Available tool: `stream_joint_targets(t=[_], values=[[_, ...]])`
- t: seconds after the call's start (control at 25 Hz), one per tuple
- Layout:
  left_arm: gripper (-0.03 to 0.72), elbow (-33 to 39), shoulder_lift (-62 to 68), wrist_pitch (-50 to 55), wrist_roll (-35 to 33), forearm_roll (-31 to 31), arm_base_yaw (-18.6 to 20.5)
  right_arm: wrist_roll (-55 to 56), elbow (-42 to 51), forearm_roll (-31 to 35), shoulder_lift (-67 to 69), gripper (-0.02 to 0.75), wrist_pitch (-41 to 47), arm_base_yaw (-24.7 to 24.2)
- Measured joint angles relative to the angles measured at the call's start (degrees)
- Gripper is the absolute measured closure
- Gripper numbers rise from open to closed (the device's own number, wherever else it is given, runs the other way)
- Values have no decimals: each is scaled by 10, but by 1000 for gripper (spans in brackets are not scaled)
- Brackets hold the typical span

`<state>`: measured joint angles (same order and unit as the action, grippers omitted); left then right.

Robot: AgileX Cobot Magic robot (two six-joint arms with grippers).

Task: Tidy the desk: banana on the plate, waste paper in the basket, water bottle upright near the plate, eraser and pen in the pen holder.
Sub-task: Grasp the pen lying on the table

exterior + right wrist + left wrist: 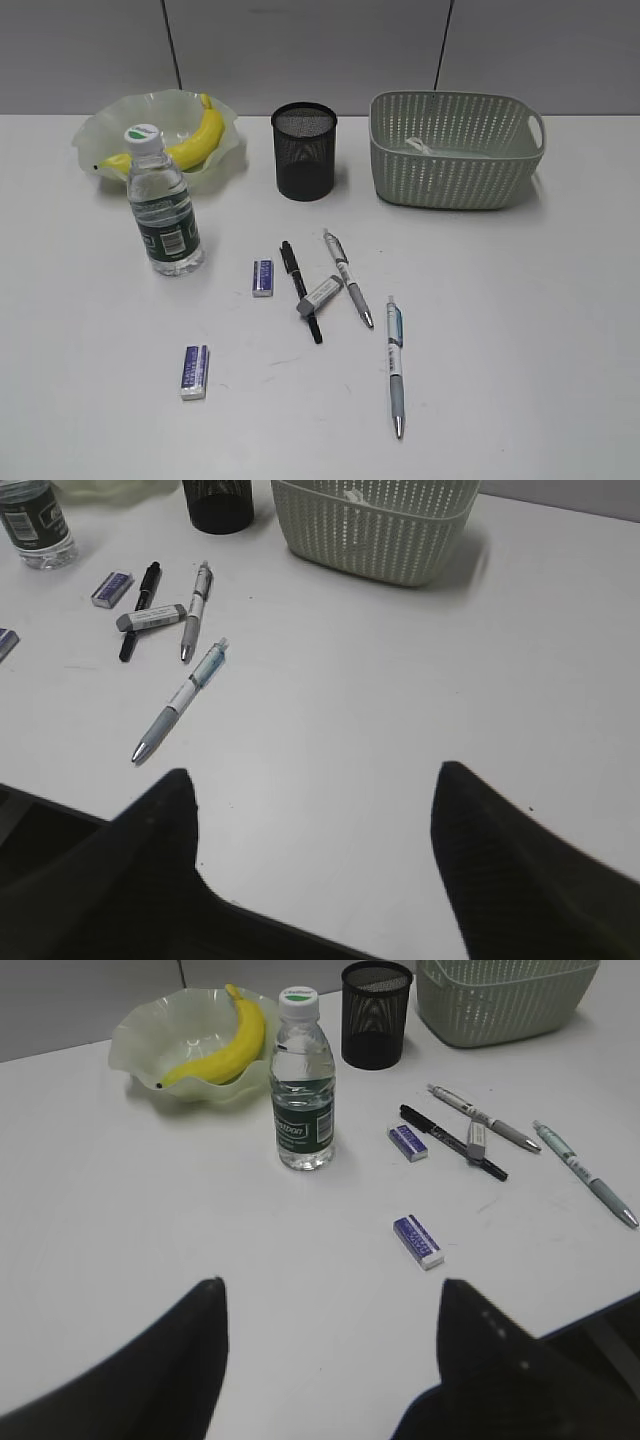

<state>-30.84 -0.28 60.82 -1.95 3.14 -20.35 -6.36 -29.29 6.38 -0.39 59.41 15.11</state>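
A plain white desk (520,350) fills most of the scene, its top matte and marked with faint scuffs. Behind the desk's far edge stands a grey panelled wall (300,50), flat and bare, divided by two thin dark vertical seams (172,45), one toward the desk's left and one toward its right. The light is soft and even, and shadows on the desk are short and blurred. Past the desk's near edge the wrist views show only a dark space (30,830), too dim to make out the floor.
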Motion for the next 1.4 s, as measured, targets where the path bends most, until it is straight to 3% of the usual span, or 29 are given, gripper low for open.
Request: stream_joint_targets(t=[0.32, 0.56, 0.92, 1.16, 1.4], values=[[199, 0, 0, 0, 0, 0, 0, -15, -43, 22, 172, 166, -10, 0], [199, 0, 0, 0, 0, 0, 0, -74, -127, 60, 399, 214, -12, 0], [199, 0, 0, 0, -1, 0, 0, -60, -275, 64, 688, 227, -14, 1], [200, 0, 0, 0, -1, 0, 0, 9, -333, 36, 825, 227, -13, 67], [200, 0, 0, 0, -1, 0, 0, 150, -375, 7, 920, 227, 1, 139]])
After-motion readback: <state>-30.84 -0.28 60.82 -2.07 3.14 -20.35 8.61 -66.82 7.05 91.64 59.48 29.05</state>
